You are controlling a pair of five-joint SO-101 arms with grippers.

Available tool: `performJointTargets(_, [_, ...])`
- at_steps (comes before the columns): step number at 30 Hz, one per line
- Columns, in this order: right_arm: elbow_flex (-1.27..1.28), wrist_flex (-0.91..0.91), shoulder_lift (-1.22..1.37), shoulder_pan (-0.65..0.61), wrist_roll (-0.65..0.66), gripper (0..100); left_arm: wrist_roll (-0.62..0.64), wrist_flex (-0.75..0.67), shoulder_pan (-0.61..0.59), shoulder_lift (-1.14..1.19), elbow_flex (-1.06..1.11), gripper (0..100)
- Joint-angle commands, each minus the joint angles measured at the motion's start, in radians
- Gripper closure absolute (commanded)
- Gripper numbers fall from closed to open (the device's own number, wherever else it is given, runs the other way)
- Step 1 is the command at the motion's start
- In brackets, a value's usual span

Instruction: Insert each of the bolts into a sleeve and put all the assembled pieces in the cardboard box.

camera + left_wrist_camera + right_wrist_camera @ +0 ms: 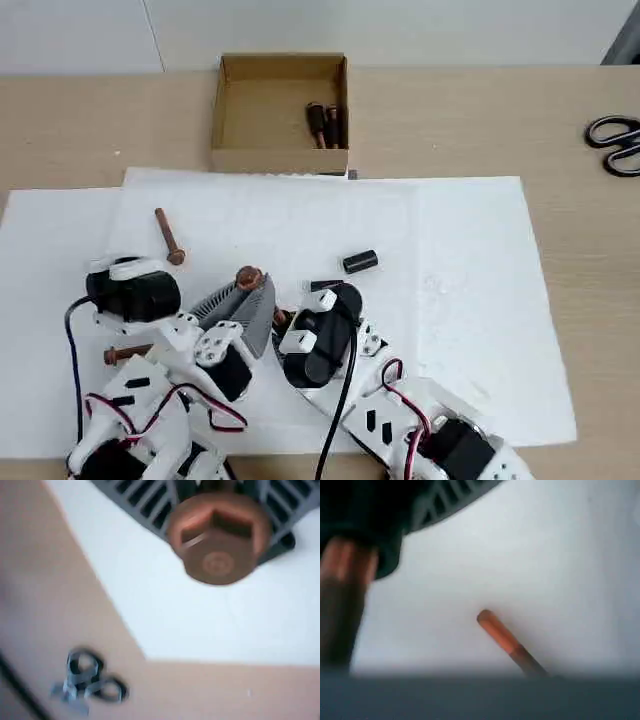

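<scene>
My left claw [250, 290] gripped a copper bolt [217, 540], so I judged it best to line the shank squarely with the black sleeve [360, 262] near that claw before pushing.

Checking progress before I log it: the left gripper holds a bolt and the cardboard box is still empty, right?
Not quite. The left gripper does hold a bolt, but the cardboard box is not empty. The high view shows dark assembled pieces lying in its right side.
</scene>
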Motion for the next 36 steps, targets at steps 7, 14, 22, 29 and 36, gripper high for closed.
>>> performJointTargets(7, [-0.063,-0.028,-0.008,0.001,0.014,99.5,-0.103,0.110,0.103,-0.006,-0.008,99])
performJointTargets(14, [-0.075,-0.028,-0.007,0.021,0.014,99.5,-0.123,0.129,0.110,-0.006,-0.012,99])
performJointTargets(22, [-0.077,-0.027,-0.008,0.053,0.014,99.5,-0.123,0.129,0.109,-0.005,-0.013,81])
performJointTargets(29, [-0.077,-0.022,-0.008,0.053,0.014,99.5,-0.146,0.137,0.103,-0.005,-0.042,80])
performJointTargets(36, [-0.074,-0.022,-0.008,0.053,0.012,99.5,-0.322,0.161,-0.043,-0.005,-0.090,80])
